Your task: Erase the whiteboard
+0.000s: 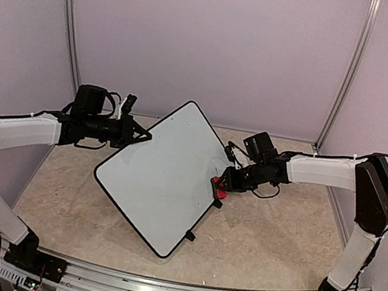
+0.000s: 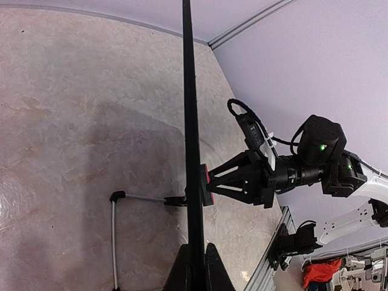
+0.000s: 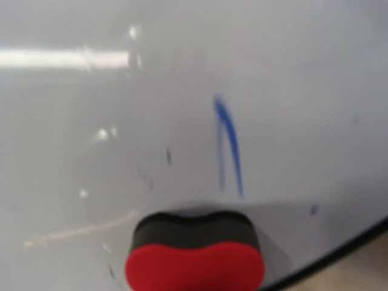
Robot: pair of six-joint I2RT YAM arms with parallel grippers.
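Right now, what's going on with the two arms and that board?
The left gripper is clamped on the far-left edge of the whiteboard, which stands tilted rather than lying flat. The right gripper holds a red eraser pressed against the board's face near its right edge. Most of the surface looks wiped, but the right wrist view shows a short blue stroke just past the eraser.

- Whiteboard (image 1: pixel 163 177): one.
- Red eraser (image 1: pixel 217 189): one, at the whiteboard's right edge.
- Blue stroke (image 3: pixel 229 145): one, on the whiteboard, near the red eraser.
- Grippers: two. Left gripper (image 1: pixel 144 136) at the whiteboard's left edge, right gripper (image 1: pixel 225 183) at its right edge.
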